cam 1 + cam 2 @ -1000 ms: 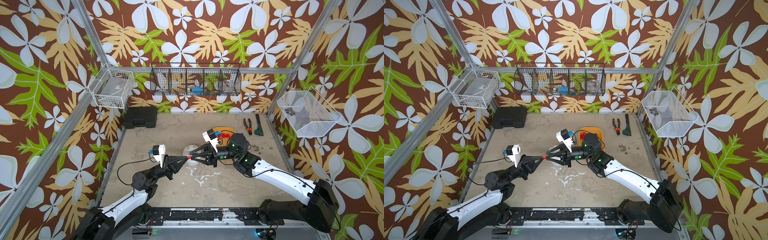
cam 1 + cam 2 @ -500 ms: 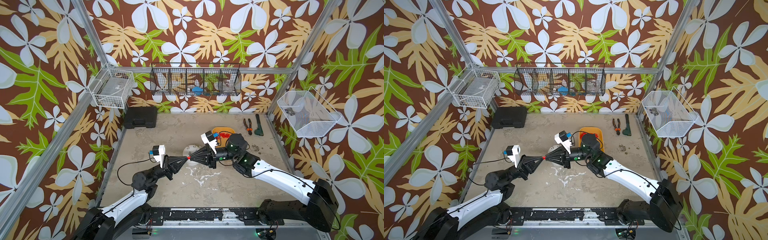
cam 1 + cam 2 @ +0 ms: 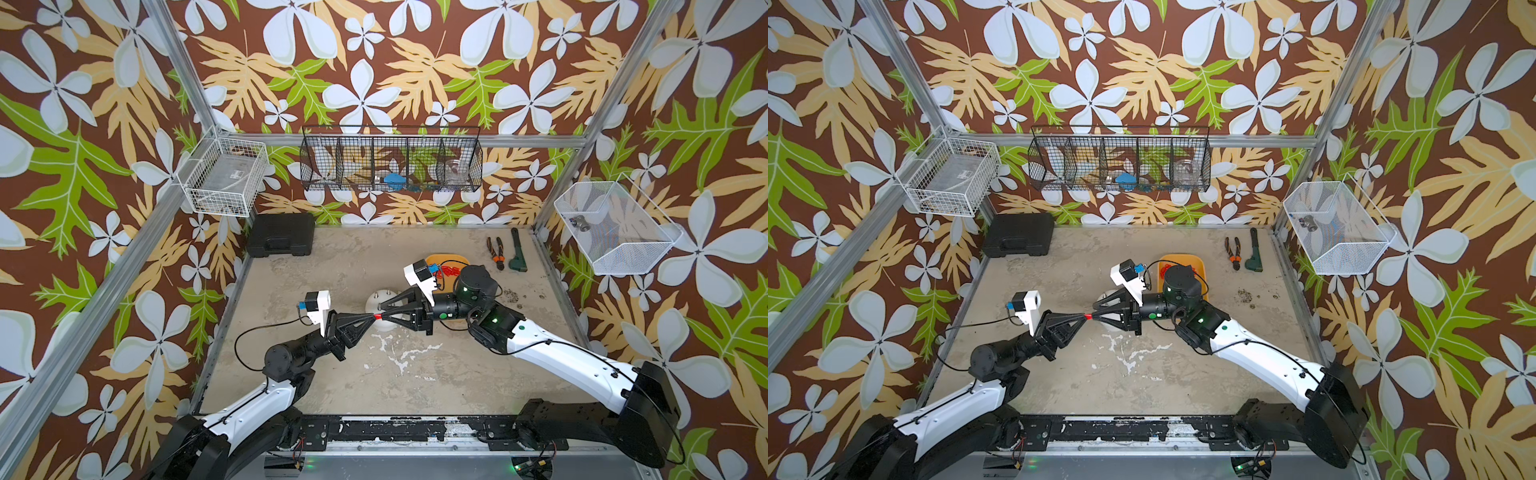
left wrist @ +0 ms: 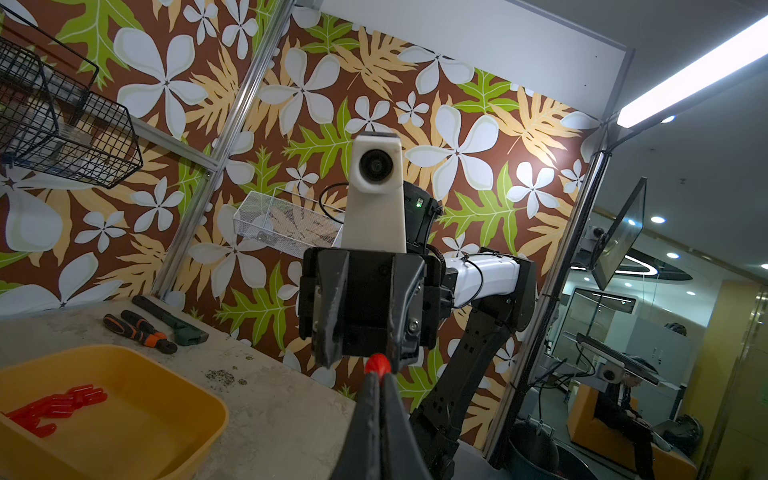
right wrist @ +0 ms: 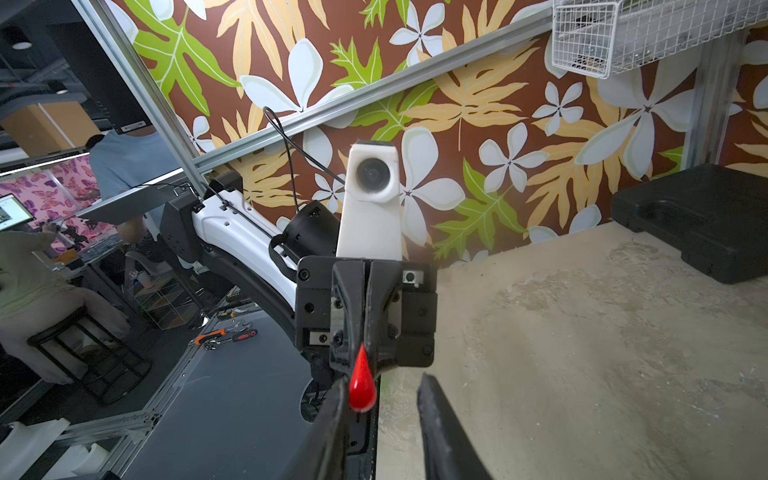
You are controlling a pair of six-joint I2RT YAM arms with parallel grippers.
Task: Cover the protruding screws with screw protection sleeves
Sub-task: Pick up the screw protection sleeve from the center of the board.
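The left gripper (image 3: pixel 371 317) is closed tight, its fingertips pinching one red sleeve (image 3: pixel 377 316) by one end, so that the rest sticks out past the tips; in the right wrist view the pinched end looks squeezed flat. The right gripper (image 3: pixel 382 313) faces it tip to tip, jaws partly apart. In the right wrist view one finger (image 5: pixel 330 424) lies against the sleeve's side while the other finger (image 5: pixel 436 415) stands clear of it, so this gripper has no grip on anything. Both grippers hang above the table, with the sleeve between them just in front of the white dome (image 3: pixel 372 302). Two of its screws (image 3: pixel 375 295) show bare in a top view, and the right gripper hides part of the dome. Behind the right arm sits a yellow tray (image 4: pixel 124 361) with the loose sleeves (image 4: pixel 54 405) heaped in one corner.
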